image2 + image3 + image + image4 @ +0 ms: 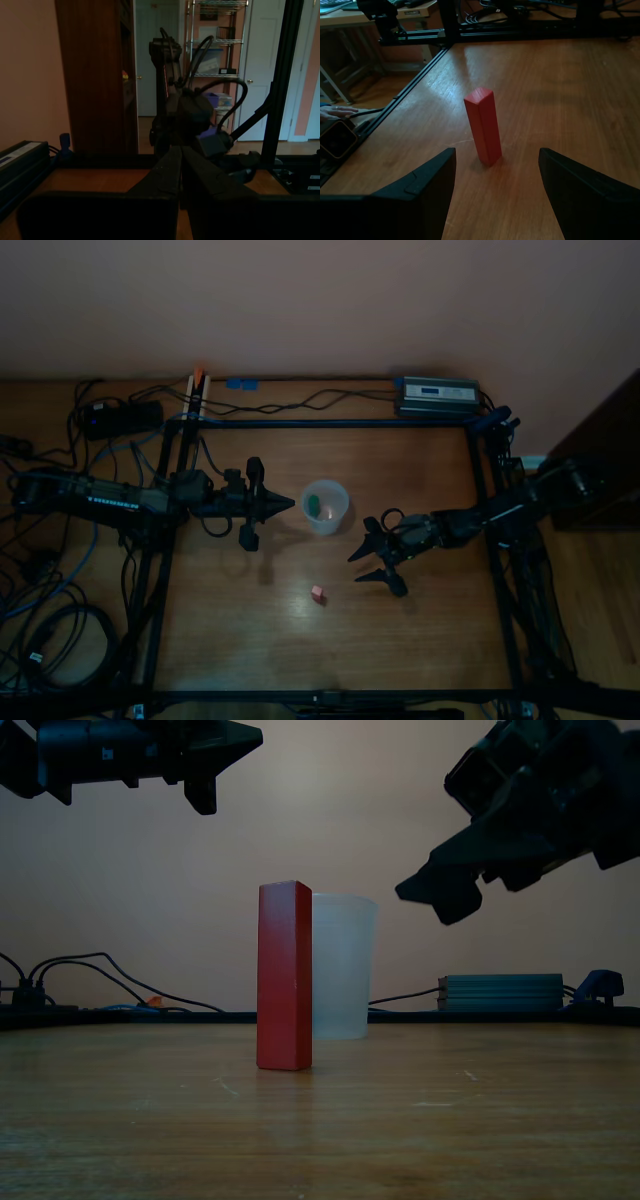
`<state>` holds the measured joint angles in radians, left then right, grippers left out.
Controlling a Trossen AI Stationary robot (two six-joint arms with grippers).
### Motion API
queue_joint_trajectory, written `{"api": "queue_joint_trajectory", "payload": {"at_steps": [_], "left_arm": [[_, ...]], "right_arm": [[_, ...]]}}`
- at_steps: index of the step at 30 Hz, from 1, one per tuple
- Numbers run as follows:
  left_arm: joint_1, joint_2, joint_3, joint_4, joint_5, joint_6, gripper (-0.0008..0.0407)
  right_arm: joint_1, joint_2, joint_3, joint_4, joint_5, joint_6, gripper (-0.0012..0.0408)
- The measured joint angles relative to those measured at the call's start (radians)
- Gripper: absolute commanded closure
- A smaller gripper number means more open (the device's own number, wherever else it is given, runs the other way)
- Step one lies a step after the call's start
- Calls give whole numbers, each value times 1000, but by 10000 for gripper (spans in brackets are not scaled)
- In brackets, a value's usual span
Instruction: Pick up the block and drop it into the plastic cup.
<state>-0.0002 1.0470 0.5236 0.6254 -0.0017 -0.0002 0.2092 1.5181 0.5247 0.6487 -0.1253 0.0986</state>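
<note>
A red block (483, 125) stands upright on the wooden table (420, 640); from above only its small pinkish top (318, 593) shows. My right gripper (496, 150) is open, its fingers on either side of the block and short of it, hovering above the table (356, 568) (425, 898). The translucent plastic cup (325, 506) (341, 965) stands upright behind the block (283, 975), with a small green piece (314, 505) inside. My left gripper (288, 503) (180, 150) is shut and empty, raised (250, 735), pointing at the cup from the top view's left.
A black frame (480, 540) borders the table. Cables (60, 620) and a grey power box (438, 396) lie along the back and the top view's left. A person's hand (335, 111) rests beyond the table edge in the right wrist view.
</note>
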Motion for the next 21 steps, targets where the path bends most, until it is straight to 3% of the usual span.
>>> {"api": "queue_joint_trajectory", "payload": {"at_steps": [15, 21], "left_arm": [[0, 0, 0, 0, 0, 0, 399], [0, 0, 0, 0, 0, 0, 399]], "right_arm": [[1, 192, 107, 48, 13, 11, 171], [11, 238, 147, 48, -26, 31, 171]]}}
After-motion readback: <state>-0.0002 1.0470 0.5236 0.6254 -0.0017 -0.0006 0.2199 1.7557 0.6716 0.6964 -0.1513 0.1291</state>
